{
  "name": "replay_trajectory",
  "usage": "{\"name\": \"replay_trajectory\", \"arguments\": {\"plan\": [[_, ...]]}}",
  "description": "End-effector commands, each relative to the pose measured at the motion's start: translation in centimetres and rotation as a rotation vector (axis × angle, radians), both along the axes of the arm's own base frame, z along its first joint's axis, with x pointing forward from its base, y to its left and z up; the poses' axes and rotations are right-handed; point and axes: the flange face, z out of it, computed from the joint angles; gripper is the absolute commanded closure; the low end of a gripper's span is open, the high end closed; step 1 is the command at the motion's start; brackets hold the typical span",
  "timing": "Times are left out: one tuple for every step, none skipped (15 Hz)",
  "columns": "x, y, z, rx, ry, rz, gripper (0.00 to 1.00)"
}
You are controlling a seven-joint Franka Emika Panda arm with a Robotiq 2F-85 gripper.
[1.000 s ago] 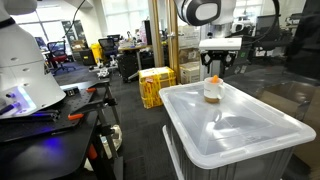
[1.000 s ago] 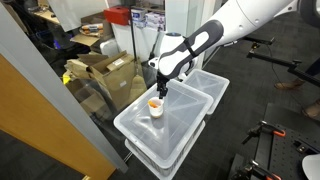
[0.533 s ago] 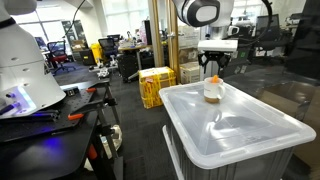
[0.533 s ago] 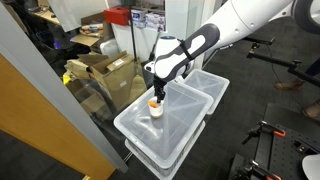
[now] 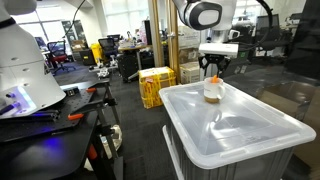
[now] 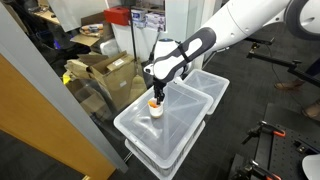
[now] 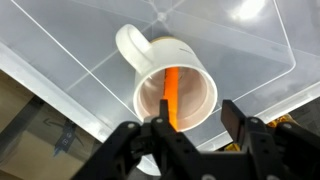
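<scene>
In an exterior view my gripper [image 5: 213,72] hangs just above the white mug [image 5: 212,92], which stands upright on the clear bin lid [image 5: 245,130]. In the wrist view the jaws are spread either side of the orange stick [image 7: 172,95] leaning inside the mug, gripping nothing. I'd centre on the stick, stay clear of the rim and squeeze gently
</scene>
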Motion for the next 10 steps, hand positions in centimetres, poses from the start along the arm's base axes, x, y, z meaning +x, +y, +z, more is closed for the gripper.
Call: {"name": "replay_trajectory", "arguments": {"plan": [[1.1,0.0,-0.3,0.005,0.019,0.008,0.44],[1.2,0.0,-0.4,-0.003,0.017,0.001,0.44],[1.4,-0.1,-0.5,0.004,0.018,0.002,0.44],[1.6,-0.1,-0.6,0.005,0.016,0.002,0.44],[1.8,-0.1,-0.7,0.007,0.017,0.001,0.45],[1.9,-0.2,-0.9,0.009,0.018,0.000,0.44],[2.1,-0.1,-1.0,0.014,0.023,0.001,0.45],[2.2,-0.1,-1.1,0.012,0.029,0.001,0.45],[2.4,-0.1,-1.3,0.015,0.035,0.003,0.45],[2.4,0.0,-1.4,0.021,0.045,0.008,0.46]]}}
